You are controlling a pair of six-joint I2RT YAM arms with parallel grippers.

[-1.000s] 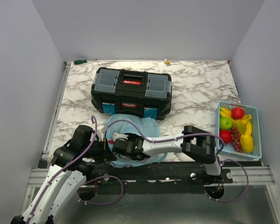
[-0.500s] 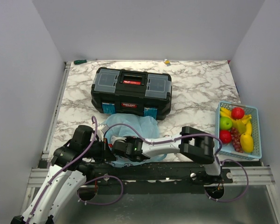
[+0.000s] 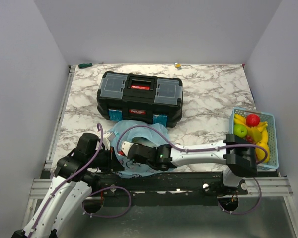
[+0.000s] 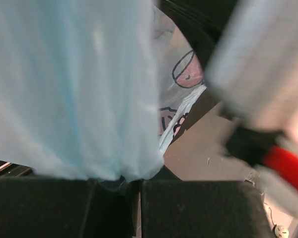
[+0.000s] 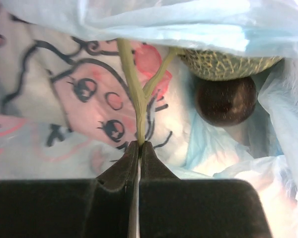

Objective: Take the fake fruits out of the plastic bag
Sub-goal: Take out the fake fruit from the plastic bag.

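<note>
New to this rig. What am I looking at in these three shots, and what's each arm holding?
Two robot arms are bolted at the table's near edge, and each ends in a two-finger pincer. The wide picture comes from a camera above and behind them. The other two come from a camera on each wrist.

On the marble table stand a black toolbox and a blue basket of fake fruit. The light-blue plastic bag lies near the arms.

The left pincer is shut on a fold of the bag. The right pincer, reaching into the bag, is shut on a thin forked stem. A netted green fruit and a dark round fruit lie beyond it.
</note>
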